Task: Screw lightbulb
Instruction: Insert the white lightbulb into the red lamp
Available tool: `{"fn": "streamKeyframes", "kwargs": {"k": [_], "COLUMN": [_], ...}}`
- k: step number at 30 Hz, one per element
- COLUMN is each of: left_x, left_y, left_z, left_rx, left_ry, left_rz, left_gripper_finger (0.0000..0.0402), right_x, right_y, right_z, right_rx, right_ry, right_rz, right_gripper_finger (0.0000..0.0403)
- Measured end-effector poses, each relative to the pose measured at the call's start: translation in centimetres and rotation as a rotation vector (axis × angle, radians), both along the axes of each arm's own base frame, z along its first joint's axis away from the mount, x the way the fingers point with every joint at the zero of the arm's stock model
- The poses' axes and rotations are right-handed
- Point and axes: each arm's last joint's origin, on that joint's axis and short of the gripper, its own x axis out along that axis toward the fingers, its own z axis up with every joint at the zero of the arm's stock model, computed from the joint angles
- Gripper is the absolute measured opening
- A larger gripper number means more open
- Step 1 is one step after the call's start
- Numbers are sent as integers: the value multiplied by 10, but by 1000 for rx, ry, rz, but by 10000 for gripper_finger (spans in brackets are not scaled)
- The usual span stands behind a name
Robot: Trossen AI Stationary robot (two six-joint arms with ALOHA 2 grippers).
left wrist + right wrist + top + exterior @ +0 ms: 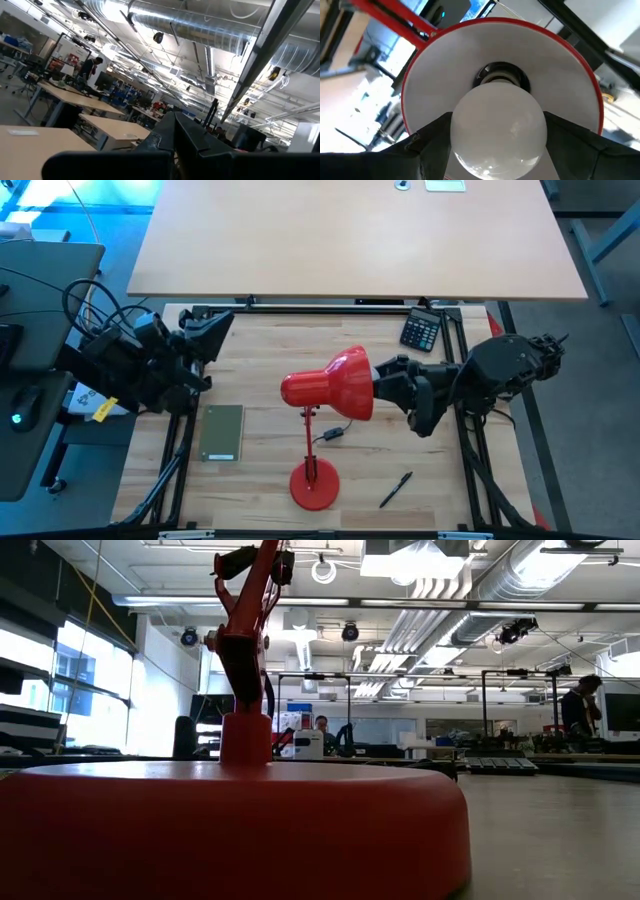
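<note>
The red desk lamp stands mid-table on its round base, with its shade tipped sideways and opening toward the table's right. In the right wrist view the white lightbulb sits in the shade's mouth, its narrow end at the socket. My right gripper is at the shade's opening, closed around the bulb. In the high view the shade and gripper hide the bulb. My left gripper is shut and holds nothing, raised at the table's far left corner and pointing up into the room. My right gripper pinches the lightbulb's round globe between its two fingers, one on each side of its widest part. The fingers come level from the table's right and point into the shade along the bulb's axis. The bulb is clear of the table, its narrow end in the socket.
A black calculator lies at the far right and a black pen near the front right. A grey-green flat box lies left of the lamp base. The lamp's base fills the lower left of the low view. A light table stands beyond the far edge.
</note>
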Motion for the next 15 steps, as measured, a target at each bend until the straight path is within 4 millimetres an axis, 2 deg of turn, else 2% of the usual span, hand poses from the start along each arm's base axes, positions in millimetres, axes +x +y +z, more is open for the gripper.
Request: {"fn": "streamKeyframes", "kwargs": {"k": [7, 15], "left_x": [-2, -4], "left_y": [2, 4], "left_z": [1, 1], "left_rx": [-70, -120], "left_ry": [-36, -35], "left_rz": [-1, 29], "left_gripper_finger": [0, 0], "right_x": [0, 1], "right_y": [0, 1], "right_z": [0, 0], "right_rx": [160, 210], "right_ry": [6, 14], "right_rz": [-9, 68], "right_gripper_finger": [273, 273]}}
